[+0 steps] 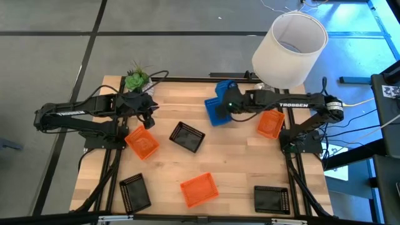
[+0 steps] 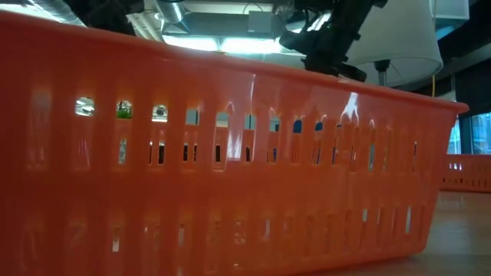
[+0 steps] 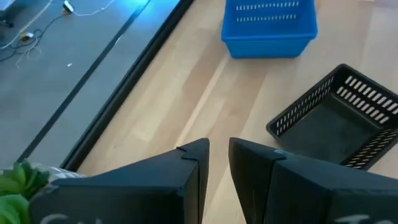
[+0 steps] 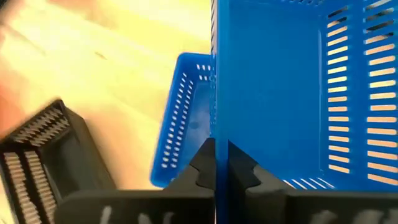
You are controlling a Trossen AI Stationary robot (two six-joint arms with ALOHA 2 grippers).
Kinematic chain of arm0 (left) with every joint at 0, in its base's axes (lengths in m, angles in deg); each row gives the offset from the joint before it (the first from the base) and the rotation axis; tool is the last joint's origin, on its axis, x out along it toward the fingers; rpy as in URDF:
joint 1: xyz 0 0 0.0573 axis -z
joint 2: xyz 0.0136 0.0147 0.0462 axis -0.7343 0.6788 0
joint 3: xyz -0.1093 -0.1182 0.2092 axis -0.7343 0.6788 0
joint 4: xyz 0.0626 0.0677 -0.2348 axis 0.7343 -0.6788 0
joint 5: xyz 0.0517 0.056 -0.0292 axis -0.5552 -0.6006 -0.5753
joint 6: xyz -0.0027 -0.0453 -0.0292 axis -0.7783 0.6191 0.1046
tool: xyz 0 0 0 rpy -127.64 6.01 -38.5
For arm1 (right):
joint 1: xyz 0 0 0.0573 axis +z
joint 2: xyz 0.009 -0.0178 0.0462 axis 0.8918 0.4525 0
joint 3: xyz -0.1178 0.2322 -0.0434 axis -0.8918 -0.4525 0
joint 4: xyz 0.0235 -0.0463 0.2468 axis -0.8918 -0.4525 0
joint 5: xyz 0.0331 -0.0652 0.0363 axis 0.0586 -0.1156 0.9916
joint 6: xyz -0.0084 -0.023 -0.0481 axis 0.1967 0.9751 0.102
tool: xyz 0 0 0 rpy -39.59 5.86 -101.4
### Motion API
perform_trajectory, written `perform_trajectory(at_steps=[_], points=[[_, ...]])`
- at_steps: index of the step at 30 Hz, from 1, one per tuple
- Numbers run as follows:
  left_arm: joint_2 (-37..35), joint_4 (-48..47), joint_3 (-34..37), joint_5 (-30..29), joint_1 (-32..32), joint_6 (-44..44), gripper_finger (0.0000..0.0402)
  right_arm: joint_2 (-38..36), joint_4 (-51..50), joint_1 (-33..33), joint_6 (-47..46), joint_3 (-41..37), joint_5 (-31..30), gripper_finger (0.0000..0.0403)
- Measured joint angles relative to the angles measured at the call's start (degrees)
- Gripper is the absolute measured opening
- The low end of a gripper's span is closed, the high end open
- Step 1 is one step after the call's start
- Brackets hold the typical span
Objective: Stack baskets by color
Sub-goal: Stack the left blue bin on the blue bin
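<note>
My right gripper (image 1: 230,104) reaches in from the right at the table's far middle, shut on a blue basket (image 1: 215,114). A second blue basket (image 4: 186,118) lies on the table close beside and below it. Three orange baskets (image 1: 142,142) (image 1: 200,189) (image 1: 270,124) and three black baskets (image 1: 187,136) (image 1: 134,192) (image 1: 272,200) sit apart on their bottoms. At the far left my left gripper (image 3: 217,152) hangs above the table, open, with nothing between its fingers. In the low view one orange basket (image 2: 230,169) hides nearly everything else. My right gripper pinches one thin side wall of the blue basket (image 4: 216,124) between its two fingers, one finger inside the basket and one outside. The fingers slant down from the table's right side. The basket hangs tilted; whether any part of it rests on the second blue basket, I cannot tell.
A big white lamp (image 1: 290,50) stands at the far right corner, next to my right arm. A small green plant (image 1: 136,78) sits at the far left corner behind my left gripper. Bare wood shows in the table's middle (image 1: 237,156).
</note>
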Motion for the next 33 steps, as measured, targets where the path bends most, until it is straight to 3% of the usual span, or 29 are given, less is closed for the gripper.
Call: perform_trajectory(at_steps=[6,13,19,33], points=[[0.0,-2.3,0.1,-1.3,0.0,-2.9,0.0055,0.8,0.7,2.0,-7.9,-0.7,-1.5,0.0000],[0.0,-3.3,0.1,-1.1,0.0,-3.2,0.0055,4.9,11.2,3.2,-7.6,-0.7,0.3,0.0000],[0.0,-4.3,0.1,4.9,0.0,-4.5,0.0055,9.4,17.4,3.2,-6.7,-0.7,4.4,0.0000],[0.0,-4.3,0.1,5.7,0.0,-6.1,0.0055,11.5,16.9,2.9,-8.9,0.5,4.6,0.0000]])
